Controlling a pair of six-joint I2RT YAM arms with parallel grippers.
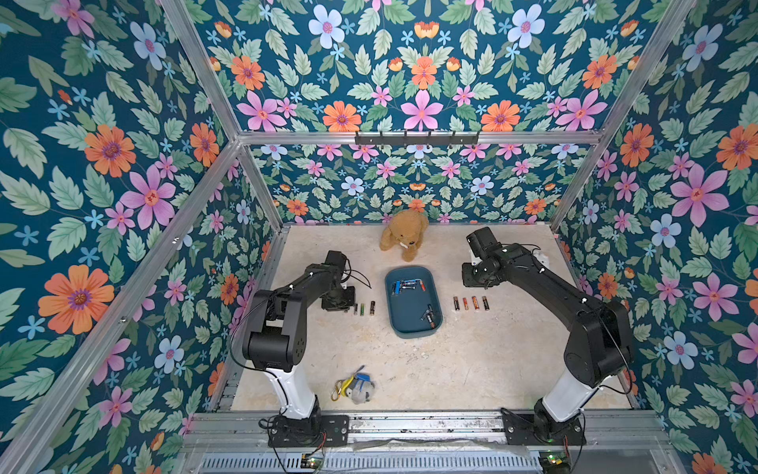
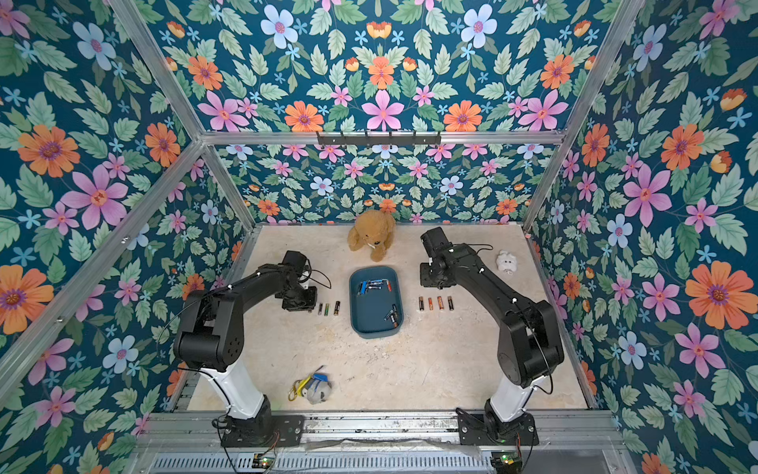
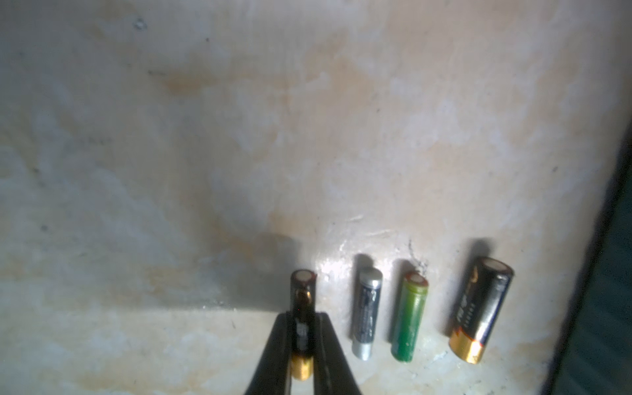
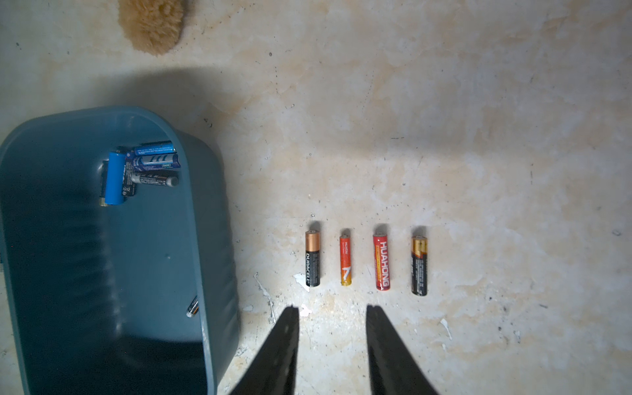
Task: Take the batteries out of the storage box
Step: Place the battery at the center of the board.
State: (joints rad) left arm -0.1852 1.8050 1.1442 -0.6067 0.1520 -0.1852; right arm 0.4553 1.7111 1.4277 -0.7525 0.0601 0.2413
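The left gripper [image 3: 302,319] has its two black fingers [image 3: 277,349] pressed shut on a slim black cylindrical battery with a gold end [image 3: 302,294], close to the beige marbled tabletop [image 3: 239,136]. Just beside those fingers, toward the box, three more batteries lie parallel and apart: a dark one with silver ends [image 3: 367,313], a green one [image 3: 409,316] and a thicker black-and-gold one [image 3: 480,309].

The right gripper [image 4: 331,307] holds nothing, and its fingers stand moderately apart. Just beyond their tips four batteries lie in a row: a black and copper one [image 4: 313,258], a short orange one [image 4: 345,260], a red one [image 4: 381,261] and a black one with a gold top [image 4: 419,265].

Between the two grippers sits the shallow dark teal plastic storage box [image 1: 410,326]. Roughly six mostly blue batteries [image 1: 406,284] are bunched at its far end, and about three dark batteries [image 1: 428,316] lie at a near corner.

Farther off are one brown plush teddy bear [image 1: 404,236], one small white plush toy [image 2: 506,262] and one keychain bundle with a yellow carabiner [image 1: 355,388].
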